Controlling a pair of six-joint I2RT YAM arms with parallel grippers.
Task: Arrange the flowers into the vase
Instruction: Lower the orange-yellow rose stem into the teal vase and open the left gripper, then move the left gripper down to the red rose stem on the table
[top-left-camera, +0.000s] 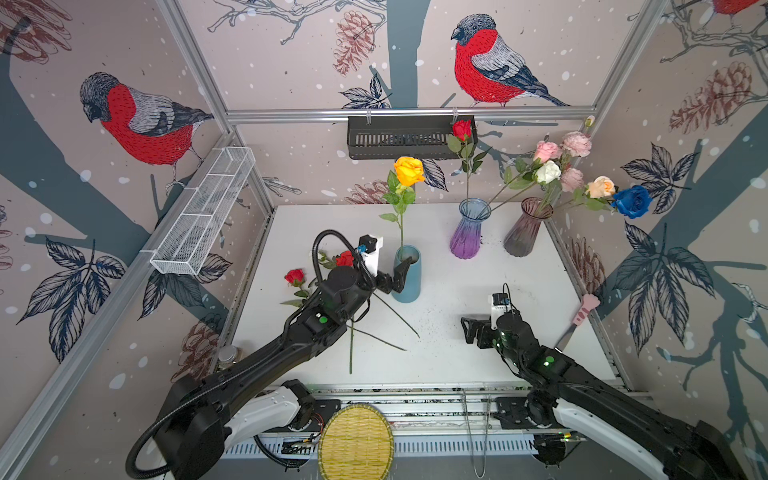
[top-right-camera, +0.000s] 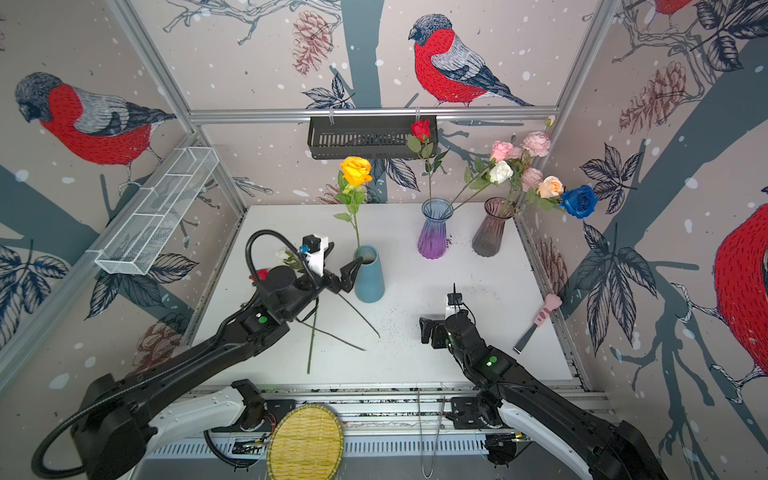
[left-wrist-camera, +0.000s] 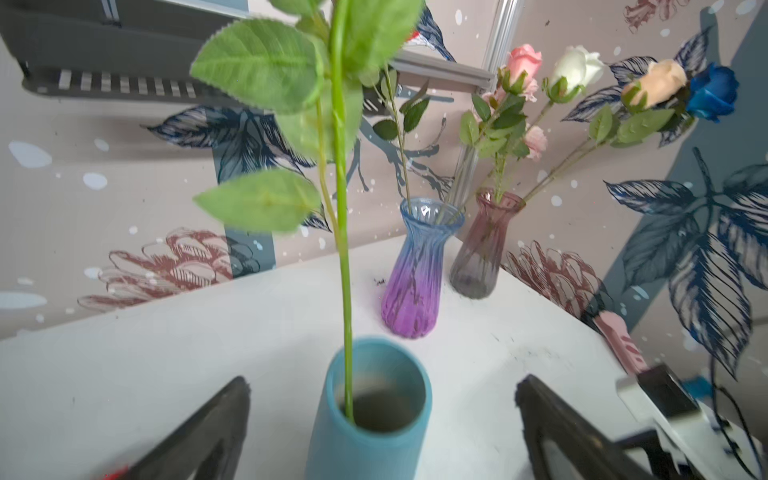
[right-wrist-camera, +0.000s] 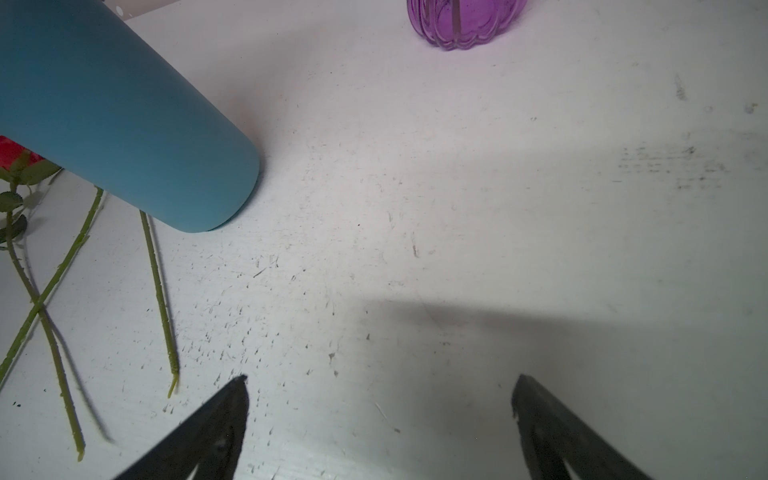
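**Orange rose upright in the teal vase, left end effector spread at its mouth**

The orange rose (top-left-camera: 409, 170) stands upright in the teal vase (top-left-camera: 407, 282) near the middle of the white counter (top-left-camera: 457, 357). Its stem (left-wrist-camera: 345, 291) drops straight into the vase mouth and rests against the inner wall.

The left end effector (top-left-camera: 401, 272) sits right at the vase's upper part. In the left wrist view its two fingers are spread wide, one on each side of the vase. The stem rises between and beyond them and touches neither. Whether a finger touches the vase wall cannot be told.

The right end effector (top-left-camera: 469, 328) is also spread wide and holds nothing. It hangs over bare counter, well apart from the teal vase and to its right in both top views.

Loose flowers lie on the counter beside and under the left arm. A red rose (top-left-camera: 295, 276) and a second red bloom (top-left-camera: 345, 258) show there. Their long green stems (top-left-camera: 351, 353) cross each other just in front of the vase.

At the back right stand a purple glass vase (top-left-camera: 469, 232) and a smoky glass vase (top-left-camera: 525, 228), close together. Between them they hold a tall red rose (top-left-camera: 462, 129), pink, white and peach blooms, and a blue rose (top-left-camera: 631, 201) that leans out to the right.
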